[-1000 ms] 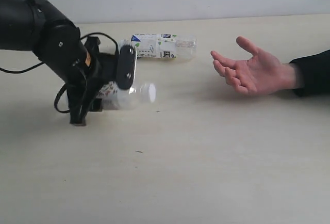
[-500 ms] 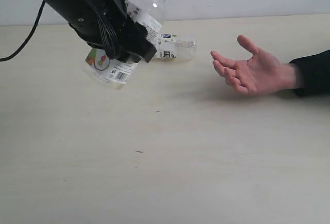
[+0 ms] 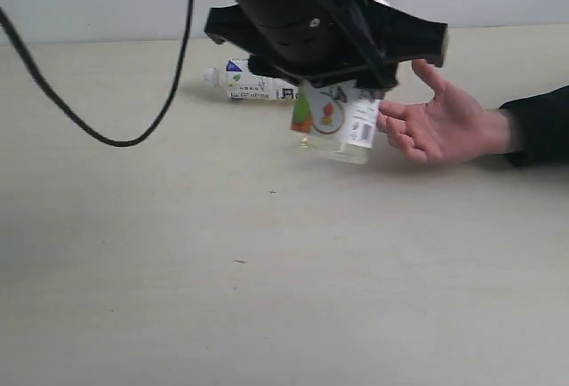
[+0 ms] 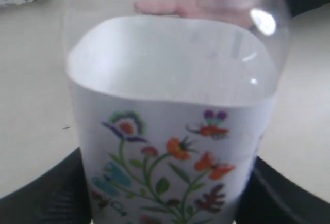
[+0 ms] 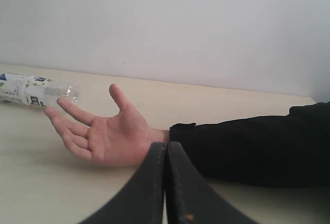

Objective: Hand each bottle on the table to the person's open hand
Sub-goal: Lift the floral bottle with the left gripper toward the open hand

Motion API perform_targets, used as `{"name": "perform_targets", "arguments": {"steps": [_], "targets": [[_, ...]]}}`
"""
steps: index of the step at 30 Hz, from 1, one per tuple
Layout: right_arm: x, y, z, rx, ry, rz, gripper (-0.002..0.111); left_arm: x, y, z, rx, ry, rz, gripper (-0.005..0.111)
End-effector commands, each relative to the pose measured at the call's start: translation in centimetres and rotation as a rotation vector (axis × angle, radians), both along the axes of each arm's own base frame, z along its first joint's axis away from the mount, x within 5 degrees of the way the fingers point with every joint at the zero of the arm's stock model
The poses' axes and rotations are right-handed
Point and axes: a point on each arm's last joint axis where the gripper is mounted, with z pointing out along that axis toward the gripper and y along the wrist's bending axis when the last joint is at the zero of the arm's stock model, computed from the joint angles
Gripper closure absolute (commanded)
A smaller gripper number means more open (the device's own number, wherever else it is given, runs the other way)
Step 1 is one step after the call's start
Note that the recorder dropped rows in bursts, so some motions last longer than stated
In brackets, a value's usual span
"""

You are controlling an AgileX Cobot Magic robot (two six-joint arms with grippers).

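Observation:
A clear bottle with a floral fruit label [image 3: 336, 124] hangs in the air, held by my left gripper [image 3: 342, 79], which is shut on its body. Its base sits just left of the person's open hand [image 3: 444, 124], close to the fingertips. In the left wrist view this bottle [image 4: 170, 131] fills the frame between the black fingers [image 4: 44, 198], with the hand [image 4: 206, 2] beyond it. A second bottle with a green-and-blue label [image 3: 253, 84] lies on its side on the table [image 3: 267, 270] behind. My right gripper [image 5: 165, 152] is shut and empty, raised before the hand [image 5: 103, 136].
The person's black sleeve [image 3: 538, 124] rests on the table at the right edge. A black cable [image 3: 116, 132] loops down from my left arm over the table's left part. A pale wall [image 5: 165, 28] runs behind the table.
My left arm has lifted the floral bottle off the table and carried it right, from the left side to just beside the open hand. The hand and the lying bottle stayed put.

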Motion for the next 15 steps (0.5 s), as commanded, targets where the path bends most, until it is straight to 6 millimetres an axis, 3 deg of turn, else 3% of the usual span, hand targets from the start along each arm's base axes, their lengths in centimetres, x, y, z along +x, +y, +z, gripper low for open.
{"name": "perform_targets", "arguments": {"steps": [1, 8, 15], "targets": [[0.0, 0.1, 0.0, 0.003, -0.011, 0.008, 0.108, 0.4, -3.7, 0.5, -0.066, -0.040, -0.024, 0.107], [0.0, 0.1, 0.0, 0.005, -0.011, 0.007, 0.108, 1.4, -9.5, -0.3, -0.105, -0.150, -0.089, 0.107], [0.0, 0.1, 0.0, 0.002, -0.012, 0.008, 0.108, 1.4, -10.4, 0.0, -0.187, -0.187, -0.114, 0.107]]}}
